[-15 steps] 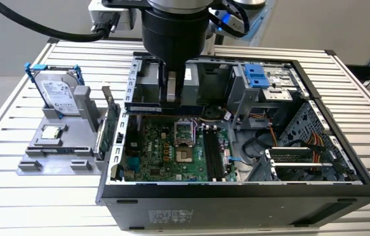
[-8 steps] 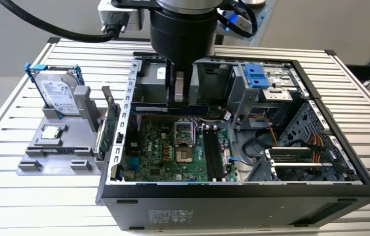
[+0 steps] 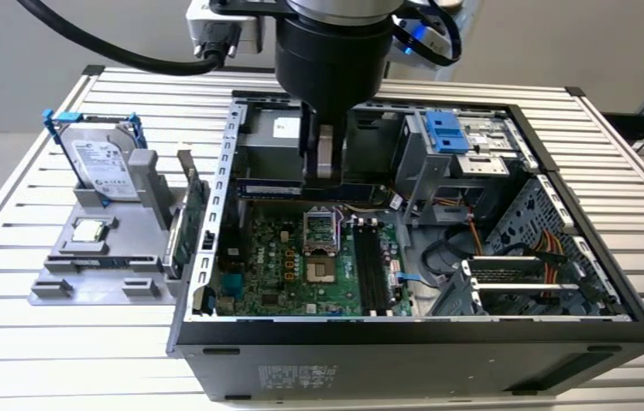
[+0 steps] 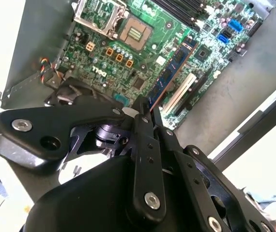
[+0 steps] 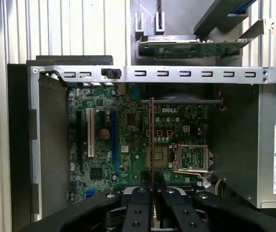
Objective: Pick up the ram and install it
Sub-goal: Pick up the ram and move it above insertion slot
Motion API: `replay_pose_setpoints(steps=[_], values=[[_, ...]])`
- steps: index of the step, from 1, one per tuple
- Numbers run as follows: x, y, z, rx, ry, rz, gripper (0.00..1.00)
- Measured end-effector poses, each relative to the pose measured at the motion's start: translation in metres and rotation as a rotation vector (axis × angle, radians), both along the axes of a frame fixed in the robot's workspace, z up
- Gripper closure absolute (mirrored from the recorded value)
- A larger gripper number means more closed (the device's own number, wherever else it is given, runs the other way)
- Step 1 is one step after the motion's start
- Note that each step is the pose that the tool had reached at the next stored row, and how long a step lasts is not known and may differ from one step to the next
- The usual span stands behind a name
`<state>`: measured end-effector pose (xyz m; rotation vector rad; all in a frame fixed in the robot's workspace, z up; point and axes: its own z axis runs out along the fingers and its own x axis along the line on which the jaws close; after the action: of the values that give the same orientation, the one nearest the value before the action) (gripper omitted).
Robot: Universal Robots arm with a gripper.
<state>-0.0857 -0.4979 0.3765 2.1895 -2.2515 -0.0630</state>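
Note:
My gripper [image 3: 322, 167] hangs inside the open computer case [image 3: 202, 257], over the back part of the motherboard [image 3: 288, 274]. It is shut on the ram [image 3: 299, 189], a long thin stick held level above the board. In the first wrist view the ram [image 5: 151, 135] appears edge-on as a thin line running out from between the black fingers [image 5: 139, 203]. In the second wrist view the ram [image 4: 169, 72] reaches out past the gripper [image 4: 145, 111] over the green board. The long black memory slots [image 3: 370, 265] lie toward the case's front, apart from the ram.
The CPU socket [image 3: 319, 229] sits beside the slots. A grey fixture at the exterior view's left holds a hard drive [image 3: 105, 167], a small silver chip [image 3: 92, 229] and a green expansion card [image 3: 191, 227]. A blue-tabbed drive cage [image 3: 448, 133] and cables [image 3: 505, 248] fill the case's right side.

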Motion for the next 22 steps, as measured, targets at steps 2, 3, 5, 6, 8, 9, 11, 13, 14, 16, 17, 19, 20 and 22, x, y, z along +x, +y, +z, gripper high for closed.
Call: replay_pose_setpoints(steps=[2,3,5,6,8,9,11,13,14,16,17,19,20,22], values=[[0.0034,0.0000,0.0000,-0.0001,0.0000,0.000,1.00],[0.0051,0.0000,0.0001,-0.0001,0.0000,0.000,1.00],[0.0082,0.0000,0.0000,-0.0001,0.0000,0.000,1.00],[0.0094,0.0000,0.0000,-0.0001,0.0000,0.000,1.00],[0.0116,0.0000,0.0000,-0.0001,0.0000,0.000,1.00],[0.0126,0.0000,0.0000,-0.0001,0.0000,0.000,1.00],[0.0144,0.0000,0.0000,0.0000,0.0000,0.000,1.00],[0.0163,0.0000,0.0000,0.0000,0.0000,0.000,1.00],[0.0174,0.0000,0.0000,-0.0001,0.0000,0.000,1.00],[0.0202,0.0000,0.0000,-0.0001,0.0000,0.000,1.00],[0.0217,0.0000,0.0000,-0.0001,0.0000,0.000,1.00],[0.0247,0.0000,0.0000,-0.0001,0.0000,0.000,1.00],[0.0262,0.0000,0.0000,-0.0001,0.0000,0.000,1.00],[0.0291,0.0000,0.0000,-0.0001,0.0000,0.000,1.00]])
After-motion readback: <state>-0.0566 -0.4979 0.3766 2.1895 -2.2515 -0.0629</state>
